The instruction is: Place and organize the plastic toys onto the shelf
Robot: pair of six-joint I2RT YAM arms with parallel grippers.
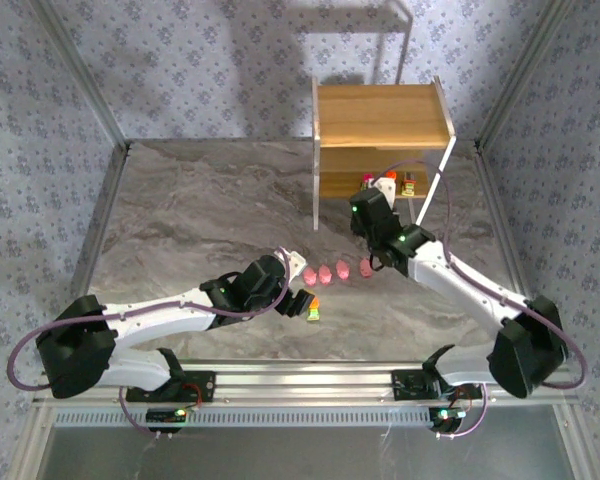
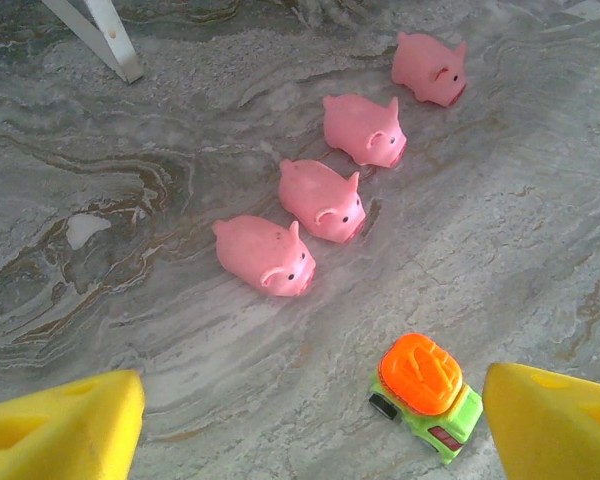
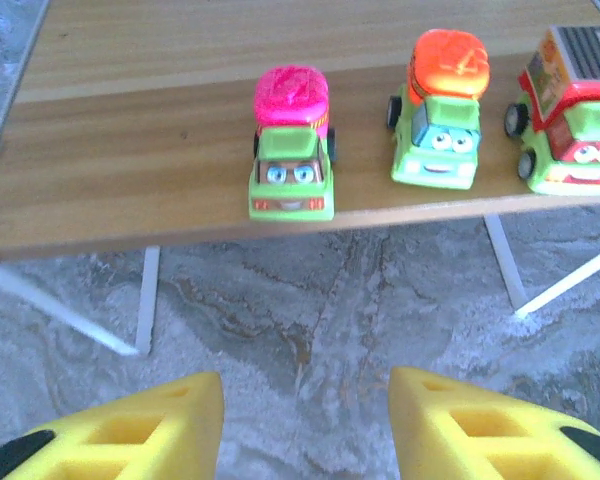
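Top and wrist views. The left arm lay low across the table (image 1: 200, 210), stretched from its base toward the shelf (image 1: 380, 115) and stopping well short of it. The left gripper (image 2: 313, 400) pointed down at the tabletop with its yellow fingers (image 2: 70, 425) apart and nothing clamped. An orange-topped truck (image 2: 425, 395) stood on the table between them, closer to the right-hand finger. Four pink pigs (image 2: 323, 200) formed a row on the table in front of the shelf, between it and that truck. The right arm reached forward with its elbow bent, and the right gripper (image 3: 305, 385) was held just before the shelf's lower board (image 3: 130, 150), fingers parted and empty. On that board's front edge stood a pink-topped truck (image 3: 292, 140), a second orange-topped truck (image 3: 440, 105) and a red-fronted truck (image 3: 570, 110), side by side.
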